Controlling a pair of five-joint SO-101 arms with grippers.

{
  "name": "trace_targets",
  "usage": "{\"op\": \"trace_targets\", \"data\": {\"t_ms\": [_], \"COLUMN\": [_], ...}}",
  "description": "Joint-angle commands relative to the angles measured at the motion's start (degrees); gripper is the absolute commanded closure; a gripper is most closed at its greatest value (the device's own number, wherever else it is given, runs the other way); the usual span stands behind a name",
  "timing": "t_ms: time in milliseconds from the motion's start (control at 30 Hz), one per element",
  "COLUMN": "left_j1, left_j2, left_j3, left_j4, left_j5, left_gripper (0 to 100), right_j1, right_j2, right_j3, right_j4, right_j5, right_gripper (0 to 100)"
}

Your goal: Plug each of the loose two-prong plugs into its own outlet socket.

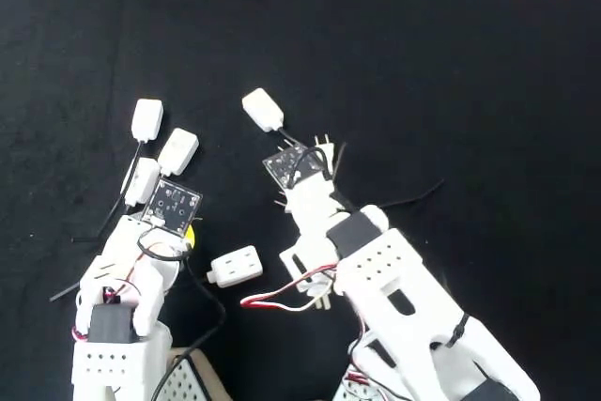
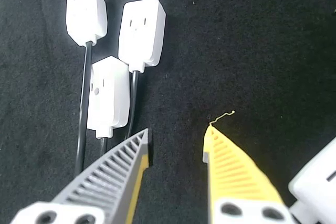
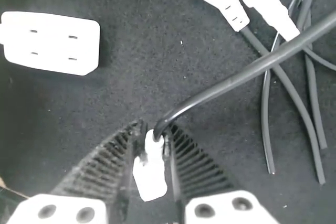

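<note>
Right wrist view: right end effector (image 3: 154, 129) closed tight on one plug (image 3: 149, 174); left wrist view: left end effector (image 2: 177, 132) part open and empty just short of three vacant sockets (image 2: 142, 30) at left; judged none seated yet.

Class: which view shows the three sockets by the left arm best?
Left wrist view: the three sockets lie close, slots visible. High view: small white blocks, slots too small to tell. Right wrist view: faces another socket.

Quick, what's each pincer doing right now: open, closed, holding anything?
Left pincer: open, holding nothing.
Right pincer: closed on a plug.
</note>
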Motion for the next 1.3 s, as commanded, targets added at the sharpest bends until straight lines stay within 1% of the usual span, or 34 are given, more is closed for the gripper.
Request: {"op": "trace_targets", "data": {"t_ms": [0,300,433,633,767,867,967,1100,1267], "left_j1": [0.2,0.2,0.2,0.2,0.2,0.2,0.2,0.2,0.2], "left_j2": [-0.1,-0.1,-0.1,-0.1,-0.1,-0.1,-0.1,-0.1,-0.1], "left_j3": [1.1,1.1,1.1,1.1,1.1,1.1,1.1,1.1,1.1], "left_j4": [0.3,0.3,0.3,0.3,0.3,0.3,0.3,0.3,0.3], "left_j5": [-0.3,-0.3,-0.3,-0.3,-0.3,-0.3,-0.3,-0.3,-0.3], "left_gripper": [83,83,83,83,83,83,83,83,83], "right_j1": [-0.7,-0.7,-0.6,-0.8,-0.8,-0.8,-0.7,-0.5,0.4], "right_j2": [-1.1,-1.4,-1.5,-1.5,-1.8,-6.2,-15.0,-25.7,-28.0], "right_j3": [-0.1,-0.4,-4.5,-14.3,-13.4,-13.0,-12.5,-8.4,-5.1], "right_j4": [-0.5,-0.5,0.0,8.4,8.0,8.0,9.1,9.8,8.9], "right_j5": [0.4,0.4,0.4,0.5,0.5,0.5,0.7,3.8,4.0], "right_gripper": [98.7,98.7,98.7,98.7,98.7,98.7,98.7,98.7,98.7]}}
